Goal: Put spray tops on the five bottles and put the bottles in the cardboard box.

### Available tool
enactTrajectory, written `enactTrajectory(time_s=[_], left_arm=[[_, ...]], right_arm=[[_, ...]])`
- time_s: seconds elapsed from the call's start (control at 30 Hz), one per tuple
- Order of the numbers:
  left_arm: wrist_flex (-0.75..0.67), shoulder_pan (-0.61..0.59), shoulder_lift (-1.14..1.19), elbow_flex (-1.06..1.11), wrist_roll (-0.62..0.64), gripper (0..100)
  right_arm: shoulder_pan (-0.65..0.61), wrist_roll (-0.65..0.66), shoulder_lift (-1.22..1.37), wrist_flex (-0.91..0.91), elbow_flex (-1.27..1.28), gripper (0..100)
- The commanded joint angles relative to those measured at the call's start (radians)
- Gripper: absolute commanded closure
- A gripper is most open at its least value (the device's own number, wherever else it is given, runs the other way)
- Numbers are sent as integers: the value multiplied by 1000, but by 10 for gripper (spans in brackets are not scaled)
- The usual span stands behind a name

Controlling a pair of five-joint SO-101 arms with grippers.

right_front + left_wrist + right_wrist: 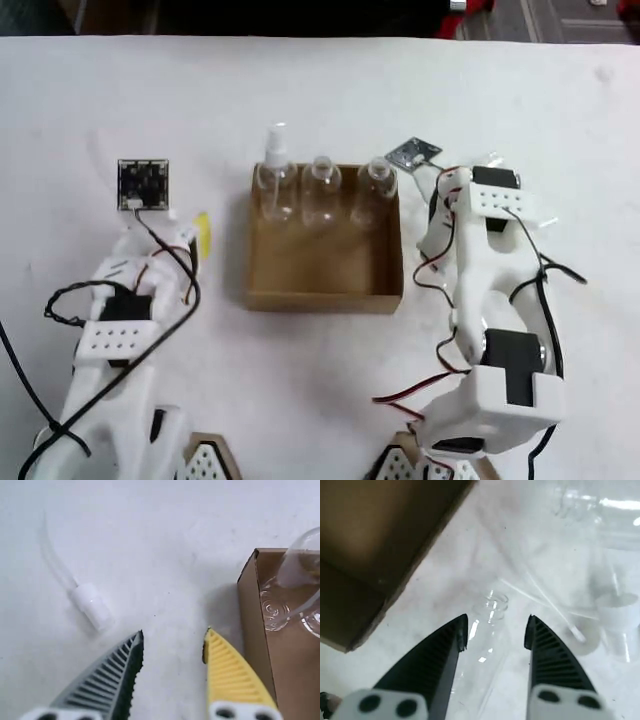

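White table (pixel 320 90) carries the box (pixel 325 262) near its middle. Three bottles stand along the box's far wall: a capped bottle (pixel 275 180) and two bare bottles (pixel 321 190) beside it.

Off the box's right side, the right gripper (pixel 497 630) hangs with its jaws wide and empty, straddling a loose bottle (pixel 490 620). That bottle lies on its side on the table, neck pointing away from the gripper. Loose spray tops (pixel 615 607) with thin tubes lie just beside it, and a second bottle (pixel 590 502) lies nearer the table's far edge.

Off the box's left side, the left gripper (pixel 173 640) is also wide and empty over bare table. A single spray top (pixel 91 605) lies near it, off to the grey finger's side, not between the jaws.

The main risk is on the right. The loose bottle is smooth, round and lying down, so if one pad meets it before the other it will likely roll or squirt out. It could then run into the tubes next to it and scatter the tops. A grip too near the neck could let the bottle swing when lifted.

On the left, closing where the gripper is now would catch nothing. A sideways correction could sweep the light top along the table or bend its tube. The yellow finger is close to the box corner, and a bump there could shove the box and topple the bottles inside.
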Motion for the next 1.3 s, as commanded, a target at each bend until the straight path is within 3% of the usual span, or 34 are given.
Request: enactTrajectory(time_s=[0.0, 0.87, 1.1, 1.27], left_arm=[[-26, 5, -25, -9, -12, 816], [-26, 4, -28, -8, -12, 816], [-26, 4, -28, -8, -12, 816], [-26, 4, -27, -8, -12, 816]], right_arm=[[-22, 8, 1, -35, 11, 828], [-2, -34, 1, -216, 140, 832], [-2, -32, 4, -271, 146, 974], [-2, -32, -18, -259, 135, 982]])
